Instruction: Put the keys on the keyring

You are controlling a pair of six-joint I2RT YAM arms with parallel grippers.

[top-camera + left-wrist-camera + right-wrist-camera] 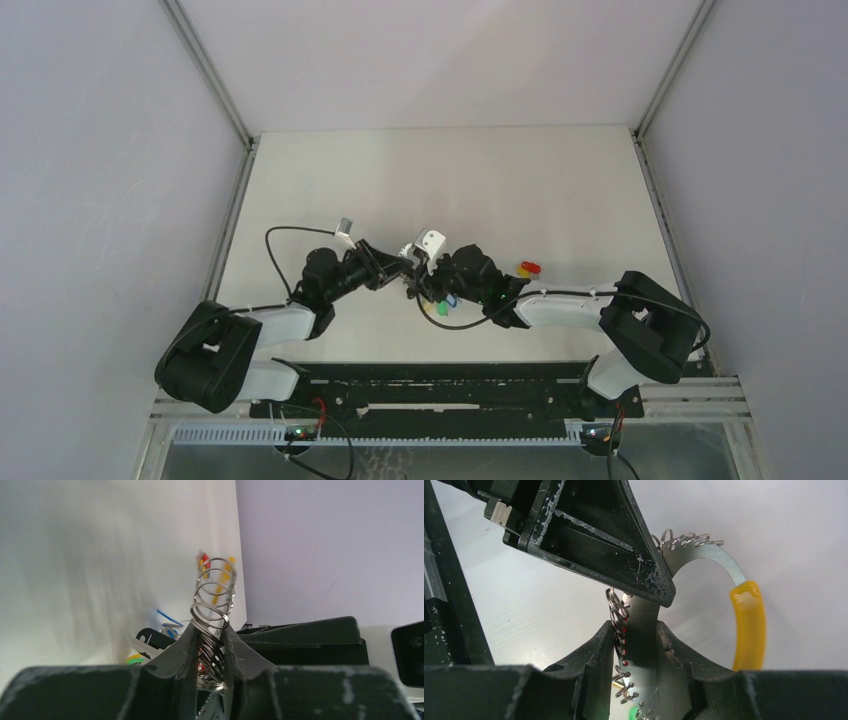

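Your right gripper (634, 627) pinches the keyring (704, 555) at the scene's middle, and your left gripper (209, 627) clamps its wire loops (212, 595). Opposed pulls could twist it free. The keys (529, 267) lie just right.

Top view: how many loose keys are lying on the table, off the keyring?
2: a red-headed key and a yellow-headed key, side by side just right of the keyring. More could be hidden under the left arm or right arm.
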